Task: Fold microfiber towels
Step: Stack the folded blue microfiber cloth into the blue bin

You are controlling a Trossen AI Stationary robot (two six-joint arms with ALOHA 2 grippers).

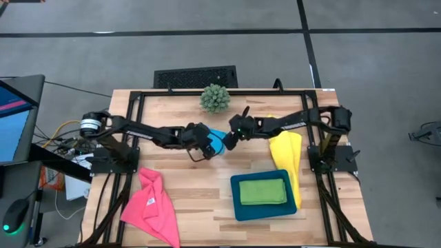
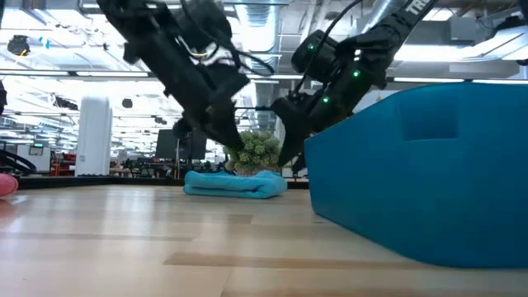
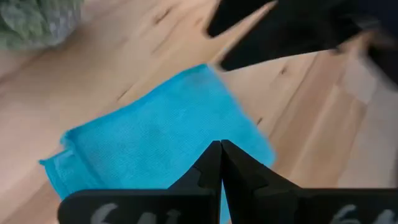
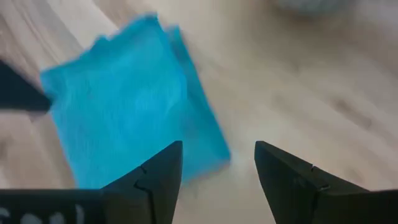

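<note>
- A sky blue towel [image 1: 218, 142] lies folded flat on the wooden table [image 1: 193, 200], near the middle and just in front of a spiky green ball plant [image 1: 215, 98].
- The left gripper [image 3: 221, 163] hovers over the blue towel with its fingers pressed together, holding nothing.
- The right gripper [image 4: 217, 171] hovers at the towel's other side, jaws partly open and empty.
- A lime green towel [image 1: 262, 191] rests folded inside a dark teal tray [image 1: 236, 207] toward the front right.
- A yellow towel [image 1: 288, 153] lies rumpled beside the tray, partly tucked along its far edge.
- A hot pink towel [image 1: 151, 204] sprawls unfolded at the front left.
- These cloths look light, soft and floppy; the blue one seen from the low view sags into a thin pad.
- Judging by that, each is best pinched at a corner or hem, since the middle would bunch and a loose edge would droop.
</note>
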